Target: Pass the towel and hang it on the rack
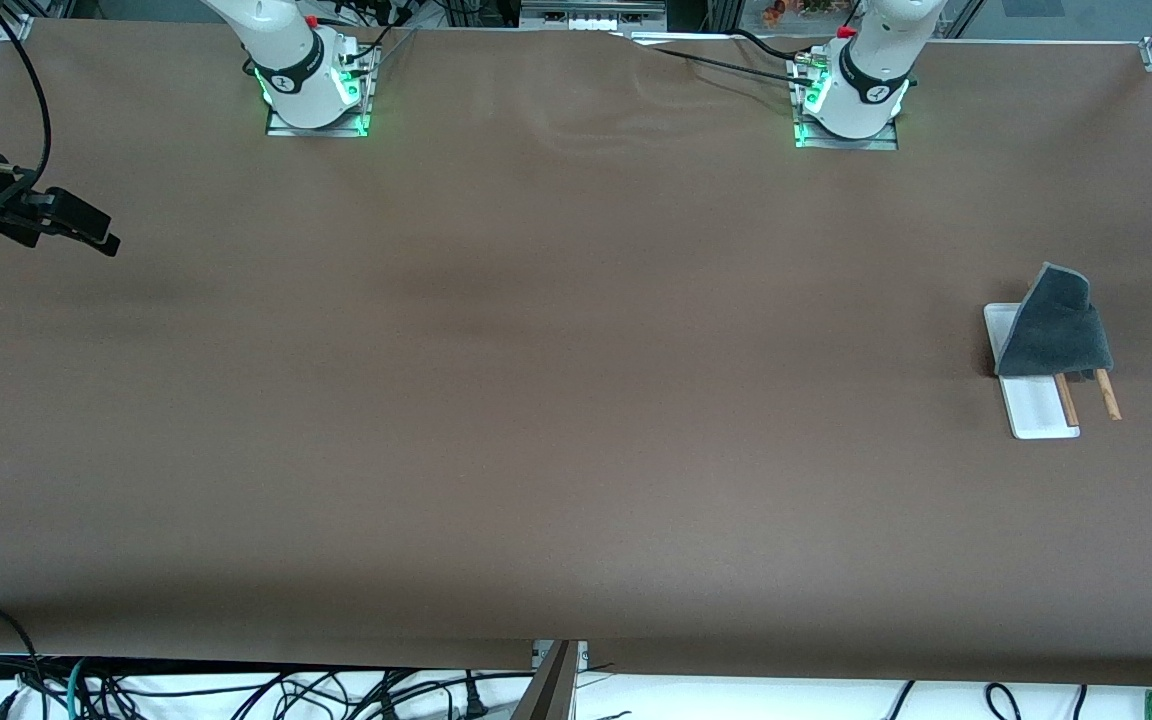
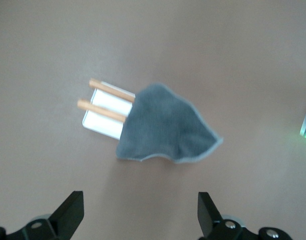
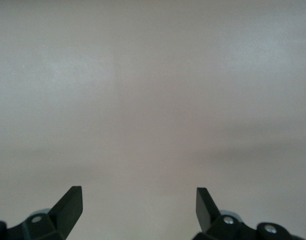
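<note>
Towel (image 1: 1054, 328), grey rather than pink, already hung draped over the rack (image 1: 1036, 408) at the bench's (image 1: 576, 400) three o'clock; left tool (image 2: 137, 215) above and right tool (image 3: 137, 212) both gaped empty, leaving only retreat.

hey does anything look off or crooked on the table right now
Mostly tidy. The towel hangs bunched at one end of the rack, grey rather than pink-red, leaving the rod tips nearer the camera bare. Left pincer is open above it; right pincer is open over bare table.

The table (image 1: 536, 400) is covered in brown cloth. Toward the left arm's end, the rack (image 1: 1036, 405) is stood on it.
</note>
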Motion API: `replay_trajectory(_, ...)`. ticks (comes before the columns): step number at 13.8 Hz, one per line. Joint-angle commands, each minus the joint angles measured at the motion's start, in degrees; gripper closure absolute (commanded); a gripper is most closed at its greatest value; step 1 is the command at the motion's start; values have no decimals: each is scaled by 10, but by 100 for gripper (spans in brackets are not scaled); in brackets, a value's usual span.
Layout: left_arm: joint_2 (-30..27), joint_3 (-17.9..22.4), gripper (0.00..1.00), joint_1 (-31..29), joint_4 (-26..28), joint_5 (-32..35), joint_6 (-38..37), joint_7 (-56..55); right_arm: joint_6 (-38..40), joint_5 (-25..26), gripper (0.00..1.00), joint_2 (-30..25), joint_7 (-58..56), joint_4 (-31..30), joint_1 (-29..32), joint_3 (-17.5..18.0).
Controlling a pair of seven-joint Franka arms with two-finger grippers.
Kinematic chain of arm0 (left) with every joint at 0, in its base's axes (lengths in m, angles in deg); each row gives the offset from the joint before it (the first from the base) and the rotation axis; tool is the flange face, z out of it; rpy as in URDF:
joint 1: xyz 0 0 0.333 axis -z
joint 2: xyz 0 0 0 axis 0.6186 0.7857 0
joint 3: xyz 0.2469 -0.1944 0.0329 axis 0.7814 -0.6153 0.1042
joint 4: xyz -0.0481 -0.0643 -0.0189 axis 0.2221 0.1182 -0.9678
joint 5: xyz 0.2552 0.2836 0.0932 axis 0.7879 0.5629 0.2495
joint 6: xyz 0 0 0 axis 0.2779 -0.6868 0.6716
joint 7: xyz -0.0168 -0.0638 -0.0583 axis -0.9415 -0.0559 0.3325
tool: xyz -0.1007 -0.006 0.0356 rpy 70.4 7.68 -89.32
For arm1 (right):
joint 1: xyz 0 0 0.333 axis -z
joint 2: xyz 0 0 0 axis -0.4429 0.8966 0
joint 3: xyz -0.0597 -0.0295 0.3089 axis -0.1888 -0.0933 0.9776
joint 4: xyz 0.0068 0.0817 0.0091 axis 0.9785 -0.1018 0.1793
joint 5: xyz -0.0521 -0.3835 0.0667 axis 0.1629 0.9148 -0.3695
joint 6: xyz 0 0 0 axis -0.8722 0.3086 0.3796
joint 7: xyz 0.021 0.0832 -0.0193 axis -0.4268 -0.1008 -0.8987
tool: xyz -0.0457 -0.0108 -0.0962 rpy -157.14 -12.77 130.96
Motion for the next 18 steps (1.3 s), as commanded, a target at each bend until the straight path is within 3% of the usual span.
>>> replay_trajectory(1,-9,-5,0,66,5,20,-13,-143,-2,8,0,-8,-3,-12,11,12)
replay_trajectory(8,-17,-7,0,235,11,27,-27,-510,-7,9,0,0,-12,-8,12,11)
replay_trajectory(13,-80,-20,0,301,41,26,-48,-738,-7,8,0,9,-12,-6,10,11)
replay_trajectory(18,-129,-21,0,324,50,21,-64,-793,-7,8,0,9,-12,-6,10,11)
